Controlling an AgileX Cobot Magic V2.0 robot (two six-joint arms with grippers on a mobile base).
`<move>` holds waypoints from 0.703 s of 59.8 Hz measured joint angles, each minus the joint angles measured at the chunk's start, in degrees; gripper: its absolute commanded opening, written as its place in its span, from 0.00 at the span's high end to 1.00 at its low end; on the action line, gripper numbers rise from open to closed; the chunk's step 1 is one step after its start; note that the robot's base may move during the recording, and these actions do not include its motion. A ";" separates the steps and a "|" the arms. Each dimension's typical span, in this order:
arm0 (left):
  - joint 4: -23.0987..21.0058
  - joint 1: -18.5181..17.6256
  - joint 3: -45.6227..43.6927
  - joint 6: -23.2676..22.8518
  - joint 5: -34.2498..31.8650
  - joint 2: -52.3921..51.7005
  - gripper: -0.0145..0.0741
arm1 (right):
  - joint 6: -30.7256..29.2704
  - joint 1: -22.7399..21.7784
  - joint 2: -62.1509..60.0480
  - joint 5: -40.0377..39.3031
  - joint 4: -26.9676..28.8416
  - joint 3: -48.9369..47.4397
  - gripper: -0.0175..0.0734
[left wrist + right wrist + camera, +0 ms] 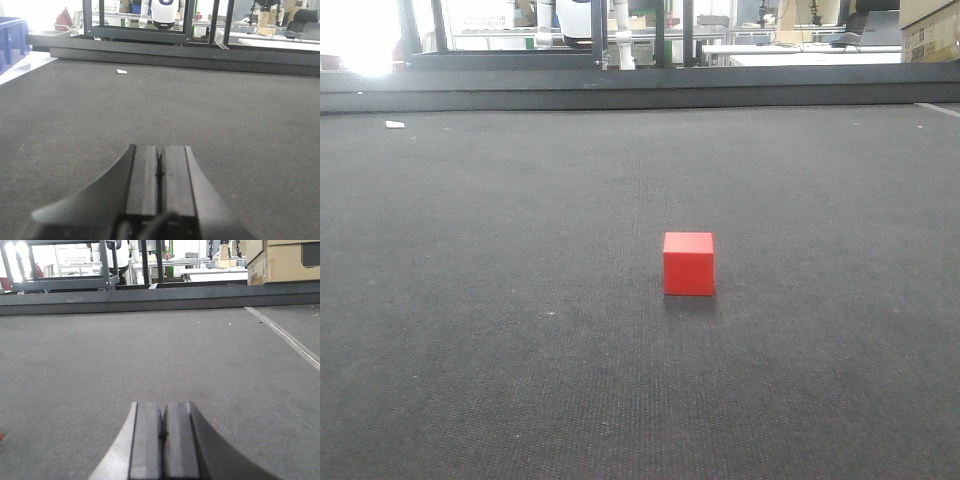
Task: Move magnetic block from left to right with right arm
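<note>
The magnetic block (689,264), a small red cube, rests alone on the dark grey mat near the middle of the front view. No arm or gripper appears in that view. In the left wrist view my left gripper (160,148) lies low over bare mat, its two fingers pressed together with nothing between them. The right gripper (163,405) is likewise shut and empty above the mat in the right wrist view. A sliver of red (1,436) shows at the left edge of that view, far left of the fingers.
A dark raised rail (640,88) bounds the mat's far edge. A small white scrap (121,71) lies far left on the mat. A ribbed strip (290,337) runs along the mat's right side. A cardboard box (285,260) and a blue bin (11,42) stand beyond the edges.
</note>
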 measured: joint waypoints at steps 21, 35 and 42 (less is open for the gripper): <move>0.00 0.00 0.00 0.00 0.00 0.00 0.97 | 0.00 0.00 0.00 0.00 0.00 0.00 0.74; 0.00 0.00 0.00 0.00 0.00 0.00 0.97 | 2.39 0.00 0.00 3.43 0.49 -2.48 0.74; 0.00 0.00 0.00 0.00 0.00 0.00 0.97 | 3.23 0.00 0.69 8.68 0.70 -9.68 0.74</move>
